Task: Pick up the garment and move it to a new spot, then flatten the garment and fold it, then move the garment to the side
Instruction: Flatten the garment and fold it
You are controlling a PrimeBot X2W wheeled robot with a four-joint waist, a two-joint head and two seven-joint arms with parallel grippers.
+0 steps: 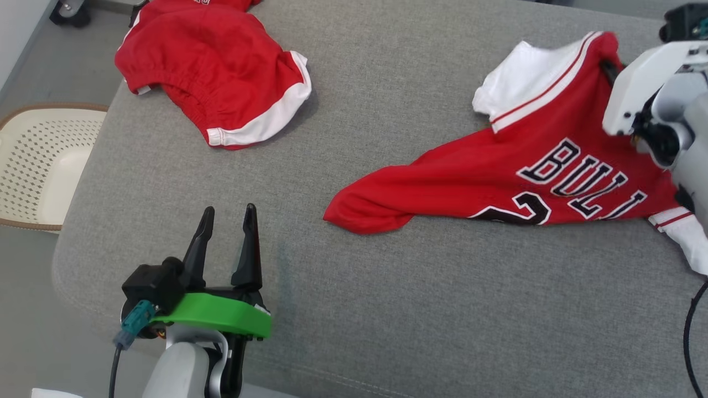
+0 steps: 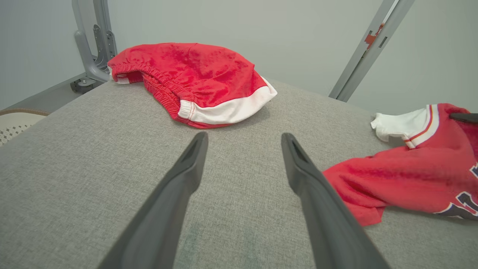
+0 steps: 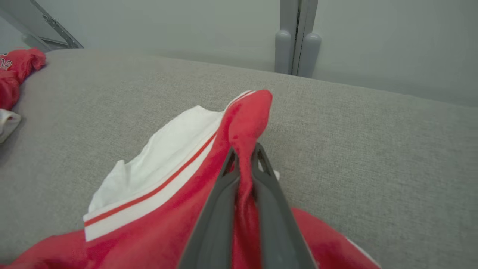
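The garment (image 1: 498, 177) is a red jersey with white sleeves and black lettering, lying crumpled at the right of the grey padded table (image 1: 387, 304). My right gripper (image 1: 608, 67) is shut on a pinched fold of red cloth at the jersey's far shoulder. In the right wrist view the fold of the garment (image 3: 246, 123) stands up between the closed fingers of the right gripper (image 3: 244, 151). My left gripper (image 1: 228, 213) hovers open over bare table at the lower left, well clear of the jersey. The left wrist view shows that left gripper (image 2: 244, 136) with nothing between its fingers and the garment (image 2: 410, 179) to its right.
Red shorts (image 1: 221, 72) with white trim lie bunched at the table's far left. A cream perforated basket (image 1: 38, 166) stands on the floor beyond the left edge. Grey metal frame posts (image 3: 297, 41) rise behind the table. A black cable (image 1: 691, 331) hangs at the right edge.
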